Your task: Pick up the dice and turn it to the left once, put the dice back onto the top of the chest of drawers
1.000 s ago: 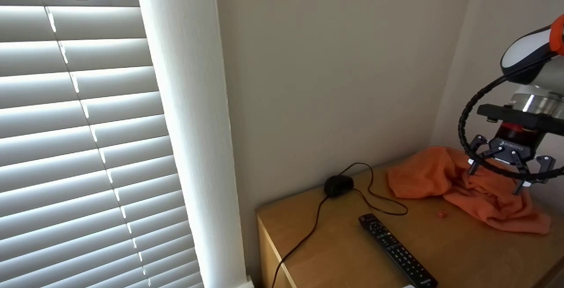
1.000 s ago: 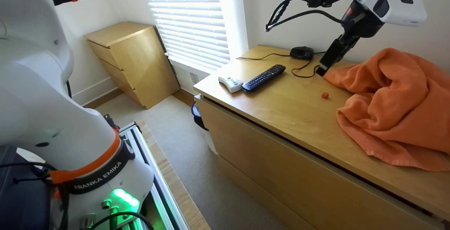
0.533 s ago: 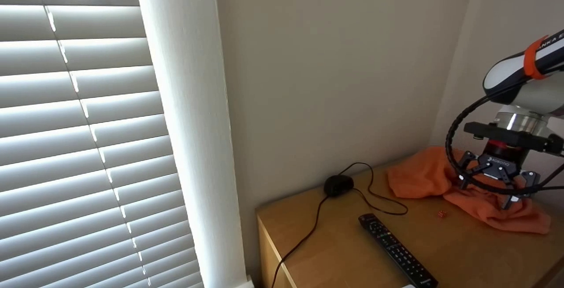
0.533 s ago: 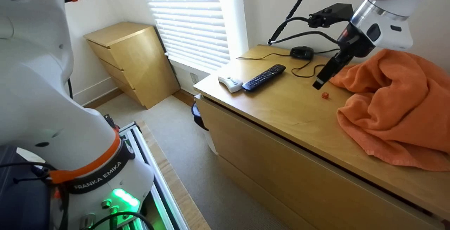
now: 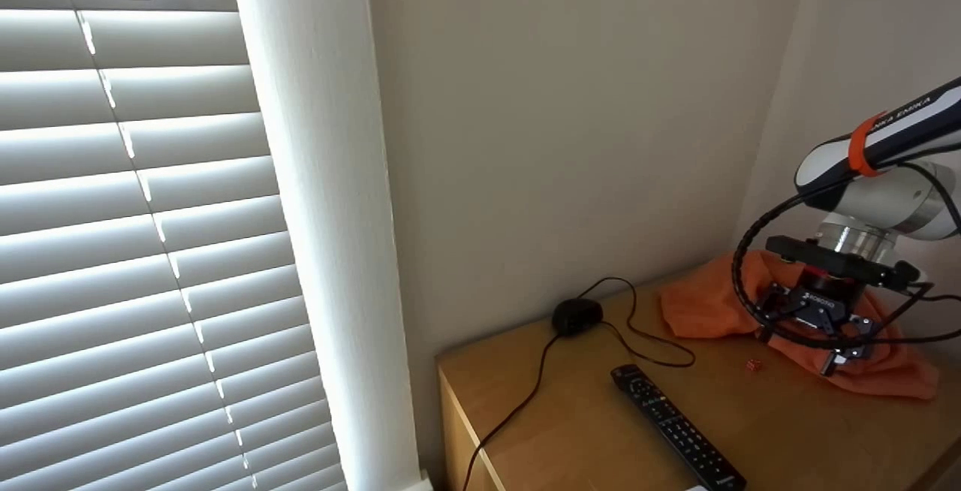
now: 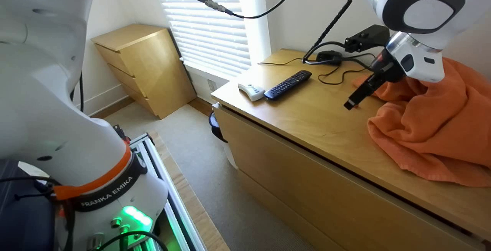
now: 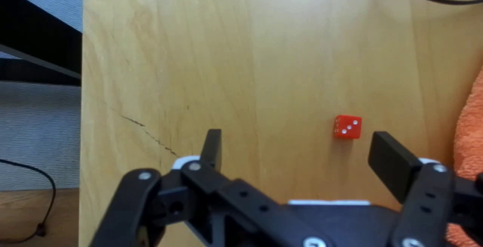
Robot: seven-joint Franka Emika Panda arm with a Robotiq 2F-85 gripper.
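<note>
Dice (image 7: 347, 127) — near the spread gripper (image 7: 296, 140)

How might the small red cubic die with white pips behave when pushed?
The red die should resist rolling, its faces looking flat. It is probably light, being far smaller than the long black remote. The smooth-looking tan wooden chest of drawers beneath it may let it slide.

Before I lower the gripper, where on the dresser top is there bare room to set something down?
The dresser top shows bare wood between the black remote and the dice, and from the dice to the front edge. It's crowded toward the wall, with the black box and cord, and beside the dice, with the heaped orange towel.
</note>
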